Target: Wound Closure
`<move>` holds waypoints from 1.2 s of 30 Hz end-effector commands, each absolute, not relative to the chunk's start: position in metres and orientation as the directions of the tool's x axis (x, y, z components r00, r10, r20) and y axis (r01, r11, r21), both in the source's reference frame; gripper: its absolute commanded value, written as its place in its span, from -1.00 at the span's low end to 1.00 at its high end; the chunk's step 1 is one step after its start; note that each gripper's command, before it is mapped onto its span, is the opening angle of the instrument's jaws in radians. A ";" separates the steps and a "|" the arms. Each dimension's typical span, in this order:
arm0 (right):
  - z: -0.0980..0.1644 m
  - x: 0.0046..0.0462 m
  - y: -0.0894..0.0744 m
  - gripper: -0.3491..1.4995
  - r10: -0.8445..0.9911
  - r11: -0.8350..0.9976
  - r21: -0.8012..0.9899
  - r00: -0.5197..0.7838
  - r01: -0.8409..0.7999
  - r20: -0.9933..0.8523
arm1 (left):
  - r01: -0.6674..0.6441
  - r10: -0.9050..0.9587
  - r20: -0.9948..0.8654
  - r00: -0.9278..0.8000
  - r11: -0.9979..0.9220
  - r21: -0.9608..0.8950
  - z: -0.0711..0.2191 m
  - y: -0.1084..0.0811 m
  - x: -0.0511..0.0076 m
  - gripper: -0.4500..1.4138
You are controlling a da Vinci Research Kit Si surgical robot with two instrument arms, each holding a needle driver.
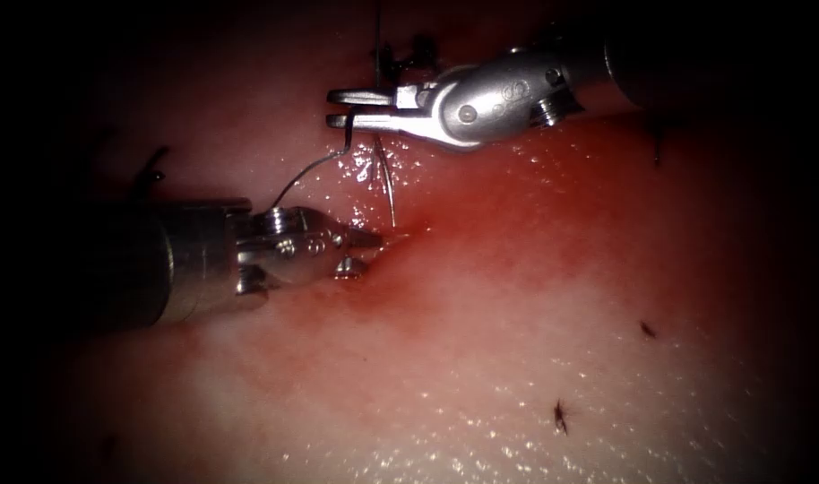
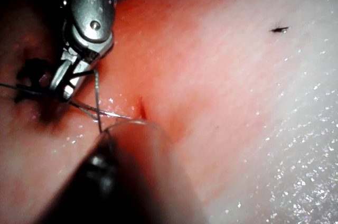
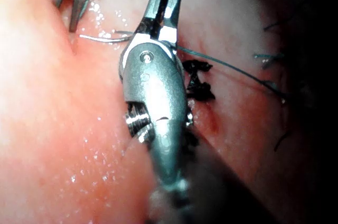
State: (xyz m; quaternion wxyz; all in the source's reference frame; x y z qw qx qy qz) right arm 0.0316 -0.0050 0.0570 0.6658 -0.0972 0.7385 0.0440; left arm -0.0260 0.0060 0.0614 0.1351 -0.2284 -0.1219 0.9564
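Right tool (image 1: 340,106) jaws grip needle (image 1: 315,168) above glistening tissue (image 1: 535,296).

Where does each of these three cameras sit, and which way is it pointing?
Endoscope view: above and in front of the tissue, looking down at the cut; open, empty left claw enters from left, right claw from upper right, needle at its tip.
Left wrist view: on the left arm, looking along its shaft toward the right claw.
Right wrist view: on the right arm, looking past its own claw toward the left claw.
Shared: both wrist views show the needle and right claw.
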 end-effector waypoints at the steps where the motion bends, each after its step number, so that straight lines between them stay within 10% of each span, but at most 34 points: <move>1: 0.058 0.0324 -0.005 -1.00 -0.085 0.977 -0.064 -0.097 -0.201 -0.992 | -0.207 0.319 -0.402 -0.858 -0.932 -0.298 0.062 0.006 -0.0267 0.08; 36: 0.056 0.0323 -0.006 -1.00 -0.146 0.963 -0.111 -0.127 -0.247 -0.981 | -0.201 0.311 -0.406 -0.859 -0.936 -0.290 0.063 0.005 -0.0268 -0.19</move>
